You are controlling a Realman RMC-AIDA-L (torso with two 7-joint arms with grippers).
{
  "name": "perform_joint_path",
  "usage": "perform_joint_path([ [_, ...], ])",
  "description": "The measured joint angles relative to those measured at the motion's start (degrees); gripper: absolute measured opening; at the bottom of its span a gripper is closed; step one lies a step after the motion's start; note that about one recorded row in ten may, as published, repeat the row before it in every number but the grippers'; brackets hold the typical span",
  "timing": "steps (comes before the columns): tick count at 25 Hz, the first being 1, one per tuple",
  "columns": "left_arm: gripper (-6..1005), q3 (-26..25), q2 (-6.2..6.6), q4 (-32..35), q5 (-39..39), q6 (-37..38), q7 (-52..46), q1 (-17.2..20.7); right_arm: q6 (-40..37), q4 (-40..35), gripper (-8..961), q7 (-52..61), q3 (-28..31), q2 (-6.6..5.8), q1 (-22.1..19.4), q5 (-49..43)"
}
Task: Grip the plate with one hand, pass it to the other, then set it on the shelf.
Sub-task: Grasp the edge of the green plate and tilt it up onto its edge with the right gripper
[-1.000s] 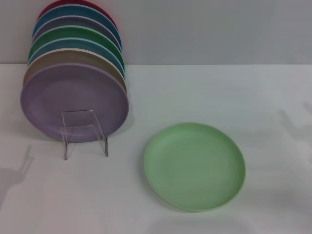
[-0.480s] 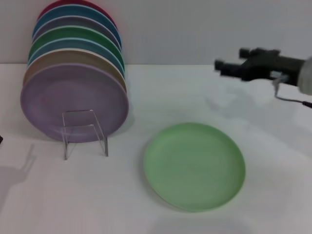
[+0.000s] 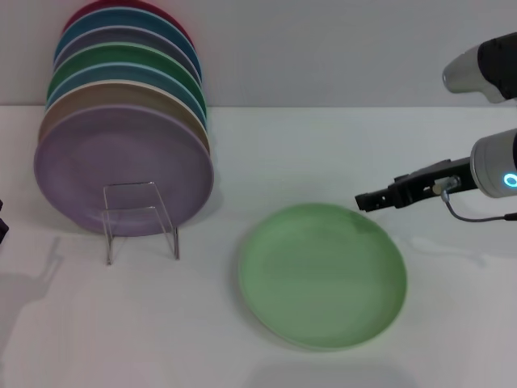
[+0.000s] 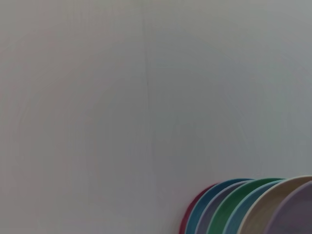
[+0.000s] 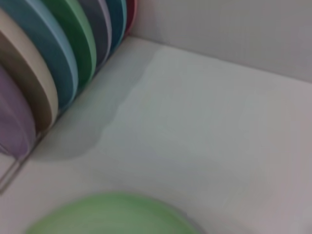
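Mint-green plate point(image 3: 321, 276) lies flat on my tabletop point(image 3: 452, 323); my right hand point(image 3: 365, 200) hovers at its far right rim, and I cannot tell its grip state.

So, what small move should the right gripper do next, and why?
Probably lower toward the near rim of the mint-green plate. The right gripper hovers beside its far right edge, not touching, and the plate lies flat on the table.

The right arm point(image 3: 493, 166) is reaching in from the right side, blue ring glowing on its wrist, with the right gripper point(image 3: 367, 200) pointing leftward and hanging low. The left arm is showing only a dark sliver at the left edge.
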Motion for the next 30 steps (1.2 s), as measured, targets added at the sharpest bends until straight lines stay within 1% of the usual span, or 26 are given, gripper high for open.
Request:
perform_joint_path([
  [3, 809, 0.0, 0.0, 0.0, 0.07, 0.0, 0.0, -0.08, 0.15, -1.24, 832, -0.55, -0.15, 0.16, 0.57, -1.26],
  [4, 809, 0.0, 0.0, 0.0, 0.12, 0.0, 0.0, -0.08, 0.18, -2.77, 832, -0.95, -0.38, 0.21, 1.35, -1.48],
  [7, 809, 0.0, 0.0, 0.0, 0.13, 0.0, 0.0, -0.08, 0.18, -4.6, 832, -1.44, -0.6, 0.18, 2.17, -1.49],
  [9, 809, 0.0, 0.0, 0.0, 0.14, 0.0, 0.0, -0.08, -0.31, -7.44, 831, -2.11, -0.82, 0.16, 3.28, -1.42],
  [14, 809, 0.0, 0.0, 0.0, 0.14, 0.05, 0.0, -0.1, -0.98, -10.11, 831, -2.35, -1.17, 0.13, 4.29, -1.87],
  [17, 809, 0.0, 0.0, 0.0, 0.13, 0.32, 0.0, -0.37, -1.58, -11.11, 832, -2.35, -1.38, 0.17, 4.7, -3.53],
  [28, 810, 0.62, 0.0, -0.74, 0.13, -0.04, 0.0, -0.61, -2.32, -12.91, 831, -2.56, -1.78, 0.23, 5.09, -3.8],
  [30, 810, 0.68, 0.0, -0.84, 0.13, -0.09, 0.0, -0.61, -2.32, -13.02, 797, -2.48, -2.13, 0.24, 5.13, -3.97],
])
